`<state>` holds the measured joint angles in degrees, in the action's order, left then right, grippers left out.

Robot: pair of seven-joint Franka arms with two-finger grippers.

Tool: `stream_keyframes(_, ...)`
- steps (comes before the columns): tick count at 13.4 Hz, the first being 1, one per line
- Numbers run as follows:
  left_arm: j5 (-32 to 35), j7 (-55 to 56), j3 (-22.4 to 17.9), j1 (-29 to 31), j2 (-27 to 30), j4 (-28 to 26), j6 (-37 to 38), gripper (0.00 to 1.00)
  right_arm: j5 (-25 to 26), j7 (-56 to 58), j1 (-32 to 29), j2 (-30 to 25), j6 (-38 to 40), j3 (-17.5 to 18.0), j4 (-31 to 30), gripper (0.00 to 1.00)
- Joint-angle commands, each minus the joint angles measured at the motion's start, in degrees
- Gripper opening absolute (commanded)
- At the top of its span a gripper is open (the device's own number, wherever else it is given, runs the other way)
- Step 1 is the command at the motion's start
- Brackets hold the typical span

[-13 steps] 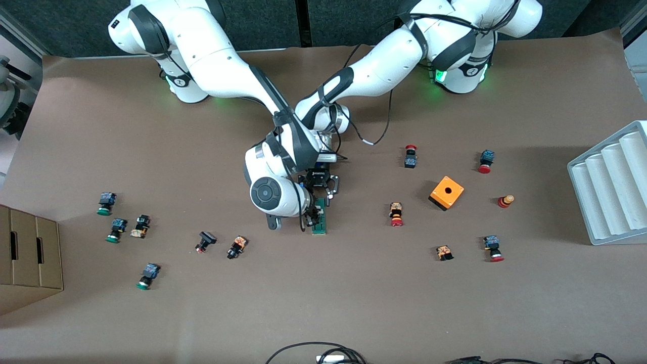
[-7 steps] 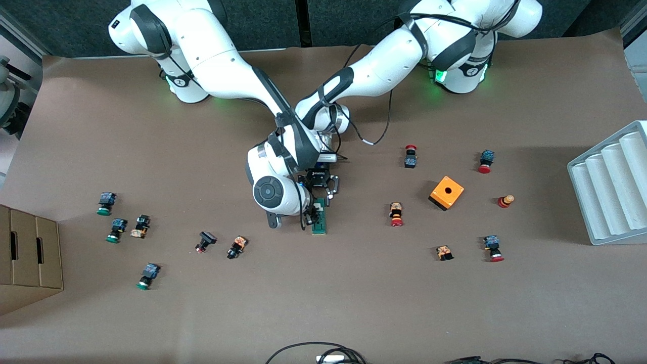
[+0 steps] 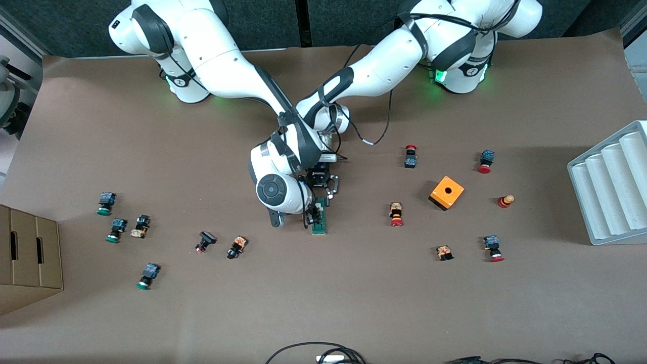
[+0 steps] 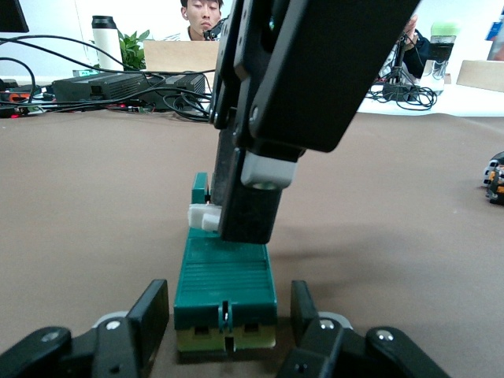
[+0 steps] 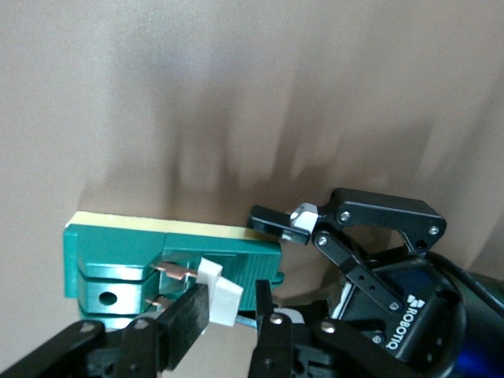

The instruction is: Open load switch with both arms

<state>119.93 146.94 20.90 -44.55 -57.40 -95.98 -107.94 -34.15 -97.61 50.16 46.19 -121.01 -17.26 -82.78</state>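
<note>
The load switch [image 3: 320, 226], a dark-green bar with a pale underside, lies flat at mid-table. My left gripper [image 3: 323, 198] is down at the end of the switch farther from the front camera. In the left wrist view its fingers [image 4: 156, 313] flank the green body [image 4: 224, 276], part open. My right gripper [image 3: 312, 216] comes down from above onto the switch. In the right wrist view it [image 5: 228, 303] is shut on the white block piece [image 5: 216, 293], beside copper contacts. That piece [image 4: 201, 216] shows tilted up under the right gripper's black fingers [image 4: 248, 209].
An orange cube box [image 3: 446, 192] and red-capped push buttons [image 3: 397, 215] lie toward the left arm's end. Green-capped buttons [image 3: 106, 202] and a cardboard box [image 3: 28, 253] are toward the right arm's end. A white ridged tray [image 3: 611, 187] stands at the table's edge.
The right arm's wrist and forearm have swung slightly toward the left arm's end. Both grippers and the load switch stay where they were.
</note>
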Motion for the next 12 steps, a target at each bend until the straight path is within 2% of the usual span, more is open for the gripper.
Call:
stream_keyframes(1,0.6,1.2,-0.7,-0.9,-0.9,0.7,0.7,0.71,1.3,0.1,0.0,-0.3,-0.9,0.0,-1.1,0.34)
stream_keyframes(3,0.6,1.2,-0.7,-0.9,-0.9,0.7,0.7,0.71,1.3,0.3,-1.1,-1.6,1.1,0.0,-0.4,0.4)
stream_keyframes(4,0.6,1.2,-0.7,-0.9,-0.9,0.7,0.7,0.71,1.3,0.3,-2.1,-2.2,3.0,-0.1,0.1,0.56)
stream_keyframes(5,0.6,1.2,-0.7,-0.9,-0.9,0.7,0.7,0.71,1.3,0.5,-3.1,-2.8,4.7,-0.1,1.0,0.6)
stream_keyframes(6,0.6,1.2,-0.7,-0.9,-0.9,0.7,0.6,0.71,1.7,1.4,-4.3,-3.7,6.0,-0.1,1.6,0.73)
stream_keyframes(7,0.6,1.2,-0.7,-0.9,-0.9,0.7,0.7,0.71,2.5,3.2,-5.5,-5.0,6.3,-0.1,1.6,0.75)
stream_keyframes(8,0.6,1.2,-0.7,-0.9,-0.9,0.7,0.7,0.71,2.9,6.1,-7.2,-6.4,6.4,0.0,1.5,0.84)
stream_keyframes(9,0.6,1.1,-0.7,-0.9,-0.9,0.7,0.7,0.73,3.1,9.9,-8.6,-7.9,7.3,0.0,1.2,0.87)
stream_keyframes(10,0.5,1.0,-0.7,-0.9,-0.9,0.7,0.7,0.75,4.2,14.3,-9.9,-9.5,8.8,0.0,1.1,0.97)
stream_keyframes(11,0.5,1.0,-0.7,-0.9,-0.9,0.7,0.6,0.8,6.0,19.1,-10.9,-11.5,9.9,0.0,0.7,1.0)
stream_keyframes(12,0.5,1.0,-0.7,-0.9,-0.8,0.7,0.7,0.94,7.8,23.6,-12.2,-12.9,11.1,0.1,0.7,1.0)
